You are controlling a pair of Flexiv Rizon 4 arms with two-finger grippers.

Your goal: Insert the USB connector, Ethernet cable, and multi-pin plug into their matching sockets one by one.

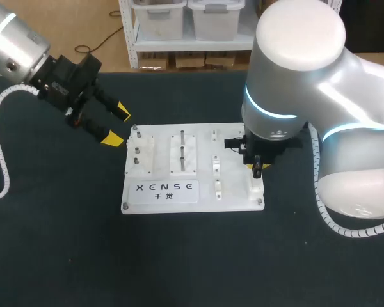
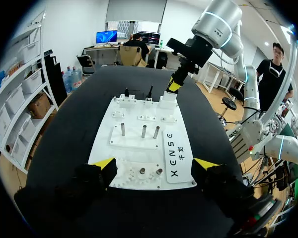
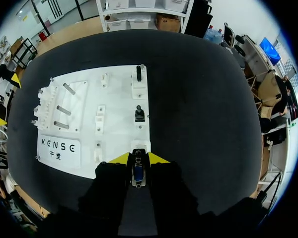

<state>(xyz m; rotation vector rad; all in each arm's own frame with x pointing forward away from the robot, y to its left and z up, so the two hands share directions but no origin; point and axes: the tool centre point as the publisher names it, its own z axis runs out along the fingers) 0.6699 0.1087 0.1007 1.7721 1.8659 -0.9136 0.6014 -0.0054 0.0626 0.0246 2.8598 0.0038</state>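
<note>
White board [image 1: 237,198] lies flat in the middle of the black surface [image 1: 179,256]. R arm [image 1: 294,77] bends in over the board's R edge, and the R tool [image 1: 259,167] points straight down near a corner there. Its two fingers are squeezed onto a small plug [image 3: 138,172], silver w/ blue inside, one finger on each side. The small plug sits right at a white socket block [image 3: 139,147] on that corner; can't tell how deep it is in.

Along the same edge stand 2 more: a middle black plug [image 3: 138,114] just past the block, and a far black plug [image 3: 138,73] in its own white holder near the far corner. Both are upright and apart from the R tool.

L tool [image 1: 117,124] hangs tilted just beside the board's L edge. Its fingers are wide apart w/ nothing betw them. In its own view, small white gears [image 2: 139,173] lie on the board end just ahead of it, and 3 metal pegs [image 2: 142,131] stand upright a bit farther on. A label [image 1: 166,188] w/ letters sits on the board near the gears.
</note>
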